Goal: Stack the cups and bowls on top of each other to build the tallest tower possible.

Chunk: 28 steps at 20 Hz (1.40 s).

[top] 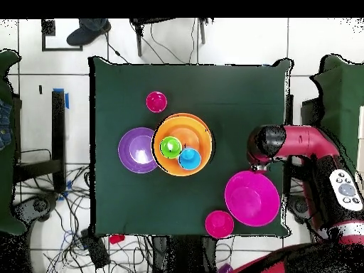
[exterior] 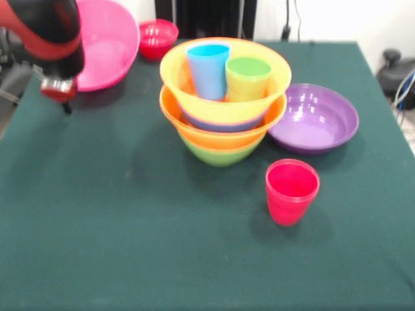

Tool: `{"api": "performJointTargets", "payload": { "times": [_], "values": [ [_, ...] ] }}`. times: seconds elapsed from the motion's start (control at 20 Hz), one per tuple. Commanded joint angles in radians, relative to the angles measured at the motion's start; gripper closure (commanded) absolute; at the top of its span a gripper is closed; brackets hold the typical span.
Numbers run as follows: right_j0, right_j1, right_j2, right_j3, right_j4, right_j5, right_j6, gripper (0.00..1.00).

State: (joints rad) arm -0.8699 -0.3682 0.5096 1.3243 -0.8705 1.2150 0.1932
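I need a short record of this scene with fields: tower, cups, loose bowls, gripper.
tower: nested bowls, green base, orange, purple and yellow rims above
cups in tower: light blue cup and green cup, upright in top bowl
red cup: alone on table, upright
loose bowls: purple bowl, pink bowl, small red bowl
gripper: beside pink bowl, holding nothing

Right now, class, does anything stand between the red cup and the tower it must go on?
Nothing visible does. The red cup stands alone on the bare green table, apart from the tower. The purple bowl sits beside the tower, off that line. The light blue cup and green cup already fill the top bowl.
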Motion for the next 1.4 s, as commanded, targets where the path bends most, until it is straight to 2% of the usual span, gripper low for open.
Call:
{"api": "performJointTargets", "payload": {
  "times": [0.05, 0.8, 1.05, 1.4],
  "values": [
    [0.055, -0.079, -0.039, 0.0, -0.062, 0.102, -0.19, 0.0],
    [0.056, -0.111, -0.03, 0.0, -0.054, 0.149, -0.223, 0.0],
    [0.03, -0.14, -0.016, 0.076, -0.003, 0.171, -0.227, 0.0],
    [-0.019, -0.13, -0.002, 0.185, 0.04, 0.096, -0.172, 0.0]
  ]
}}
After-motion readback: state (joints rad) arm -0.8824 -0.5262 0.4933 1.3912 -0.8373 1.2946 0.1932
